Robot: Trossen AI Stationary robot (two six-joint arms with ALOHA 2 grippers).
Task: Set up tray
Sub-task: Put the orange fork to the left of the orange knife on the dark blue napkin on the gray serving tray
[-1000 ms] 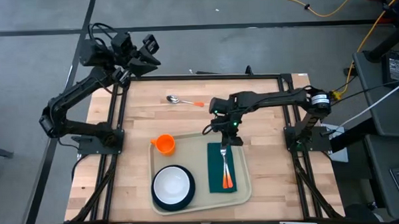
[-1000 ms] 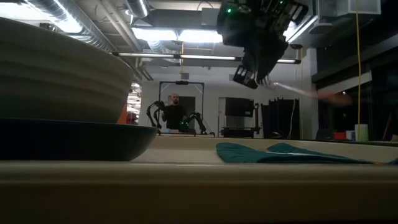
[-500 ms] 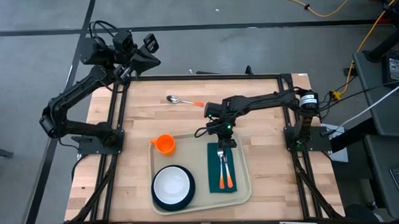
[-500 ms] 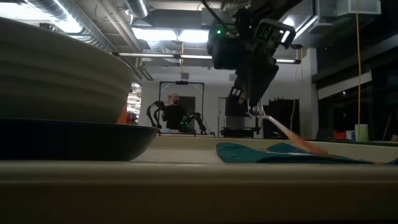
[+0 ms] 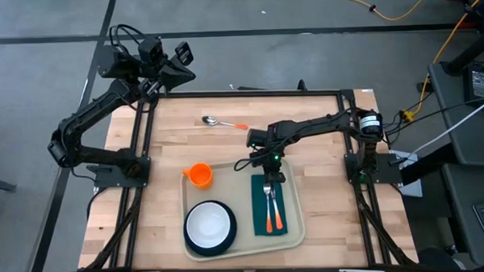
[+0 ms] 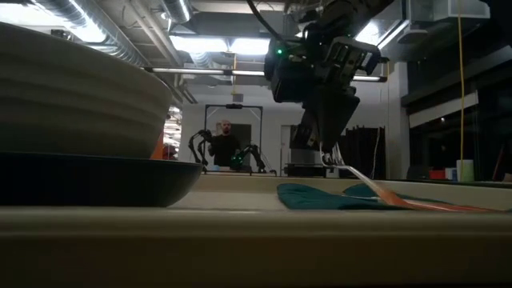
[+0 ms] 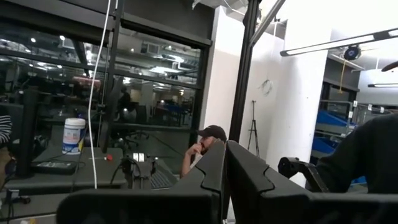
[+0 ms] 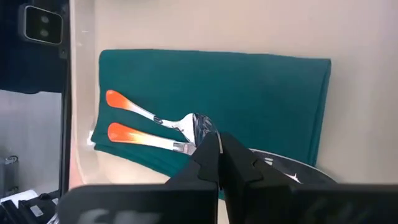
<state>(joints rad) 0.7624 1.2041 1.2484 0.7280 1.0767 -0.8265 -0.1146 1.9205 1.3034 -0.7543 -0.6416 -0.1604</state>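
The beige tray [image 5: 295, 233] lies on the wooden table, toward its near edge. A dark green napkin [image 5: 281, 191] lies on the tray's right half. Two orange-handled utensils [image 5: 271, 206] lie side by side on the napkin. My right gripper [image 5: 273, 177] is low over the napkin's far end, shut on one utensil [image 6: 376, 188]. The other utensil [image 8: 152, 115] lies free on the napkin. My left gripper [image 5: 177, 64] is shut and empty, raised beyond the table's far left corner. My right gripper pinches the utensil's metal head end [image 8: 186, 148] between its two fingertips, coming from above and pointing down. The utensil slants down from the fingers toward the near edge. Its orange handle end [image 8: 119, 132] rests on the napkin.
An orange cup [image 5: 199, 175] stands at the tray's far left corner. A white bowl on a dark teal plate [image 5: 210, 226] fills the tray's near left. A spoon with an orange handle [image 5: 221, 121] lies on the bare table beyond the tray.
My right gripper has come down toward the napkin's far end with the utensil. The utensil was held up clear of the tray. Now it slants, with its handle end down on the napkin beside the other utensil.
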